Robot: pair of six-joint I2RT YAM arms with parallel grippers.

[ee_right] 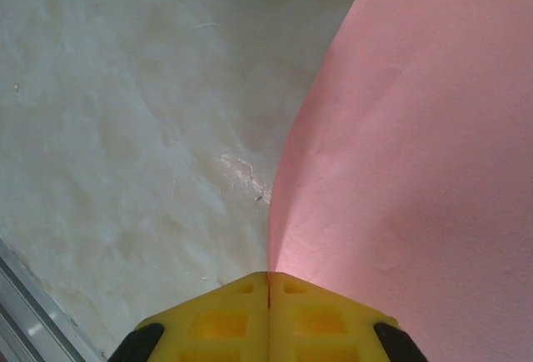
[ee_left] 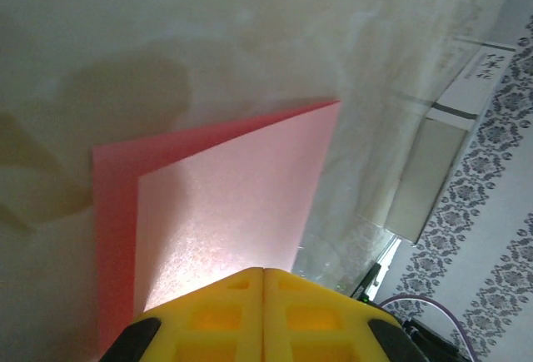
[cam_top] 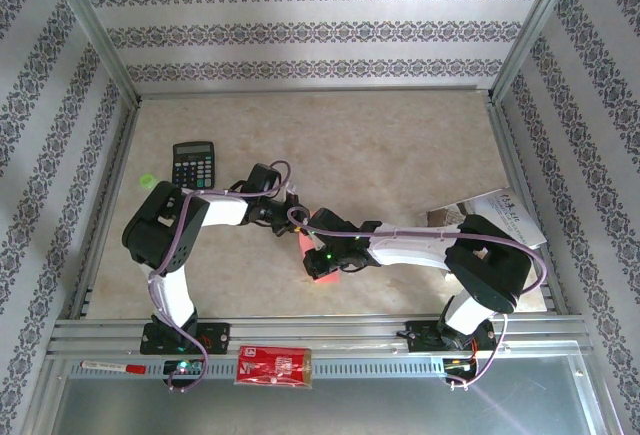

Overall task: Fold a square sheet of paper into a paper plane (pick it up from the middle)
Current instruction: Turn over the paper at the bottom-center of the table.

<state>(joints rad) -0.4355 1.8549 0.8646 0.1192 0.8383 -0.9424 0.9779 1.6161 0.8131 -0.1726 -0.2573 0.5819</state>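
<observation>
The square sheet of paper [ee_left: 225, 204], doubled over, fans out ahead of our left gripper [ee_left: 263, 272] and up-right of our right gripper [ee_right: 268, 277], both sets of jaws closed on its edges, which we judge steadies the layers over the table [ee_right: 125, 129] for creasing.

— Where can a hand pass?
— Beyond the calculator [cam_top: 193, 164] and to its right: the table [cam_top: 400, 145] lies bare up to the back wall.
— And nearer than the calculator?
— Blocked. The left arm [cam_top: 215, 212] and the right arm [cam_top: 410, 247] meet over the square sheet of paper [cam_top: 325, 275], to the calculator's right. Far to its right, a white leaflet [cam_top: 500, 210] lies by the side rail.
</observation>
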